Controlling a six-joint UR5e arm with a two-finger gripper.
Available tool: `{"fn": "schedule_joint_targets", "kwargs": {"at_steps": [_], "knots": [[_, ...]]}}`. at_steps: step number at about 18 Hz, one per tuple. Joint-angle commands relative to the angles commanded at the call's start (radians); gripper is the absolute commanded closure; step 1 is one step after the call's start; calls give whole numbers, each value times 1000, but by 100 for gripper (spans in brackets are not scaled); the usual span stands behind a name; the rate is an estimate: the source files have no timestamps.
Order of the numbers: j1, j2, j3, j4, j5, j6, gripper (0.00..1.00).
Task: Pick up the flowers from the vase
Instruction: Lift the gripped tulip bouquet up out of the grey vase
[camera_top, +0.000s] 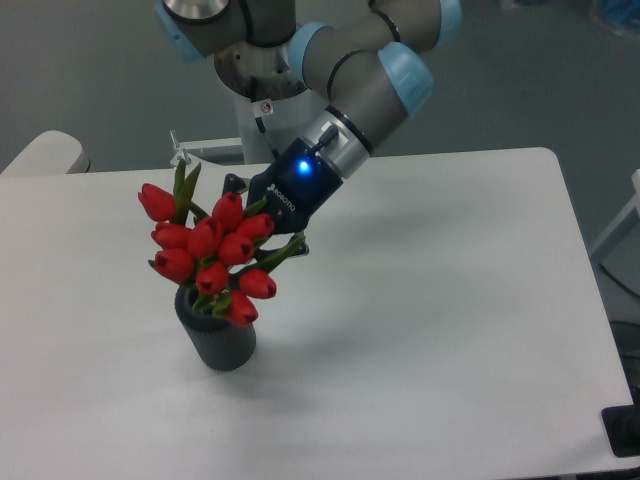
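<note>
The flowers (213, 250), a tight bunch of red tulip buds with green leaves, are tilted at the top of the vase (218, 341), a short dark grey ribbed cylinder on the white table. The lowest buds still overlap the vase's rim. My gripper (268, 234) reaches in from the upper right, its dark fingers shut on the flowers' green stems behind the buds. A blue light glows on the gripper body. The stems' lower ends are hidden by the buds.
The white table (430, 330) spreads right and front of the vase. The arm's base column (262, 110) stands at the table's back edge. A pale rounded object (45, 153) sits off the back left corner.
</note>
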Motion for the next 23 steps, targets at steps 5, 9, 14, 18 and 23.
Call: {"fn": "schedule_joint_targets", "kwargs": {"at_steps": [5, 9, 14, 18, 23], "knots": [[6, 0, 31, 0, 0, -52, 88], [12, 2, 41, -2, 0, -81, 89], [41, 3, 52, -2, -38, -114, 89], [60, 3, 61, -3, -58, -126, 90], [63, 15, 71, -3, -60, -152, 91]]}}
